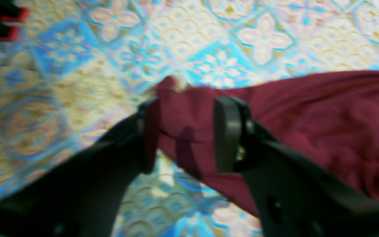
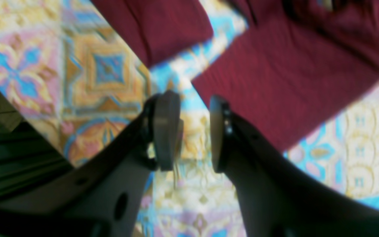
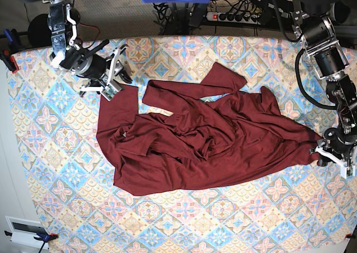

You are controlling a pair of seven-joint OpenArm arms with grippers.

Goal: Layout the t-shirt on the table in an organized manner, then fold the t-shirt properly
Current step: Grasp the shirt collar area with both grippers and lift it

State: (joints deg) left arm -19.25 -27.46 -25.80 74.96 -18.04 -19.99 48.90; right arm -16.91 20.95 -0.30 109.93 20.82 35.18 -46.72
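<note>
A: Which step is this?

B: I judge it the laying-out stage. The plain dark maroon jersey t-shirt [image 3: 201, 141] lies rumpled across the middle of the table with its pastel blue, pink and cream tile-pattern cloth [image 3: 50, 169], creased at its centre, one sleeve thrown up toward the far edge.

A: And the tools?

B: The left gripper [image 1: 184, 135] has its jaws apart with a stretched tip of fabric lying between them; whether it is pinched I cannot tell. The right gripper [image 2: 194, 131] stands apart over bare cloth, just beside a shirt edge, holding nothing.

A: Next?

B: Probably fresh grips on corners or hems, then pulling outward to flatten.

A: Room?

B: The left gripper works close to the table's side edge. Open cloth shows on the near side and beside the right gripper.
</note>
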